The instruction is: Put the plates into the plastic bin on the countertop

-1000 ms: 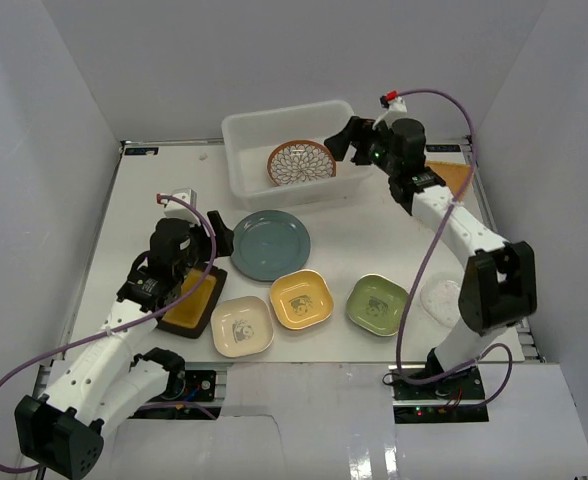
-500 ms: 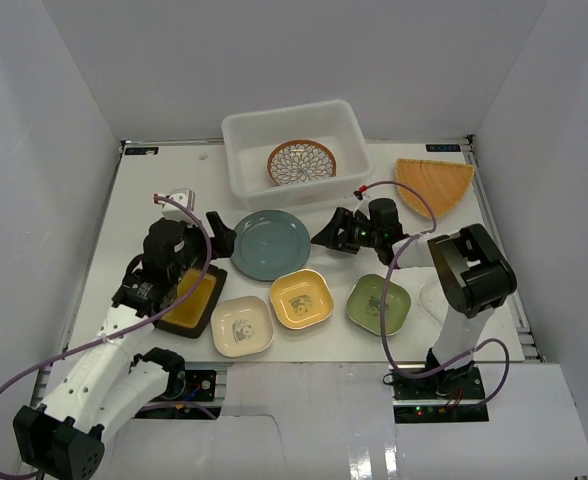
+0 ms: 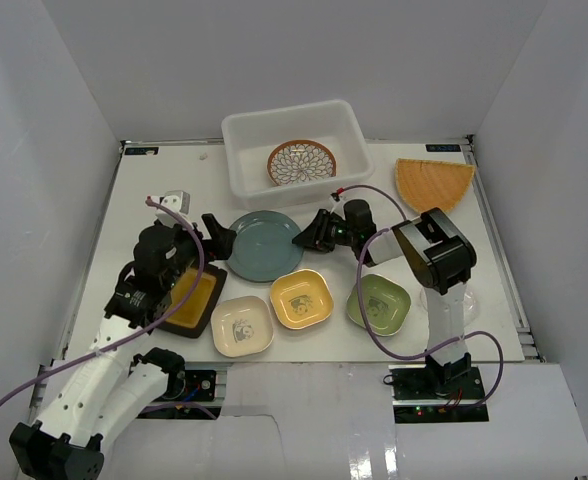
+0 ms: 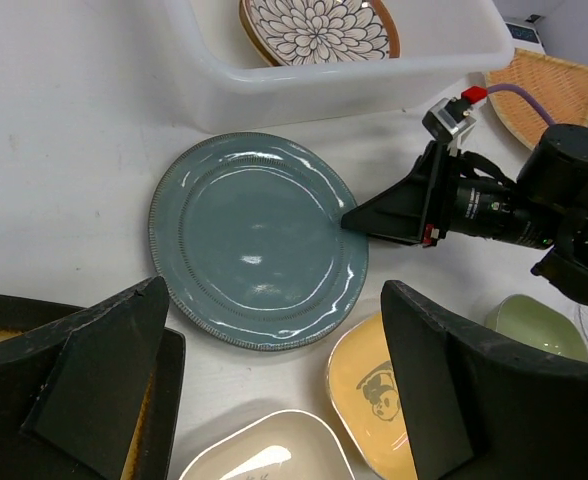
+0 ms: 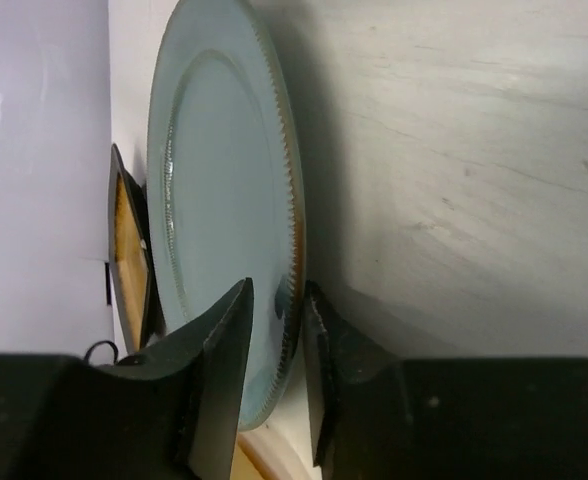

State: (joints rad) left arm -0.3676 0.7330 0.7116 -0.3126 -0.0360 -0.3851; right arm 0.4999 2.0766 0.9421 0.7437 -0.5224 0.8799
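Observation:
The teal plate (image 3: 264,245) (image 4: 254,240) (image 5: 214,200) lies on the countertop (image 3: 154,190) in front of the plastic bin (image 3: 244,150) (image 4: 274,85). My right gripper (image 3: 299,241) (image 4: 346,217) (image 5: 277,310) lies low at its right rim, jaws closing over the edge, one finger under and one on top. My left gripper (image 3: 206,245) (image 4: 274,400) hovers open and holds nothing, left of the teal plate. A brown petal-patterned plate (image 3: 301,161) (image 4: 319,25) rests inside the bin.
Along the front stand a dark rectangular plate (image 3: 189,300) (image 4: 169,380), a cream square plate (image 3: 241,326), a yellow one (image 3: 301,298) (image 4: 369,385) and a green one (image 3: 378,304) (image 4: 534,330). An orange fan-shaped plate (image 3: 434,183) (image 4: 549,95) lies back right. White walls enclose everything.
My right arm swung from the bin down to the countertop and reached the teal plate's right rim, its jaws closing there. The left gripper shifted slightly and stayed open.

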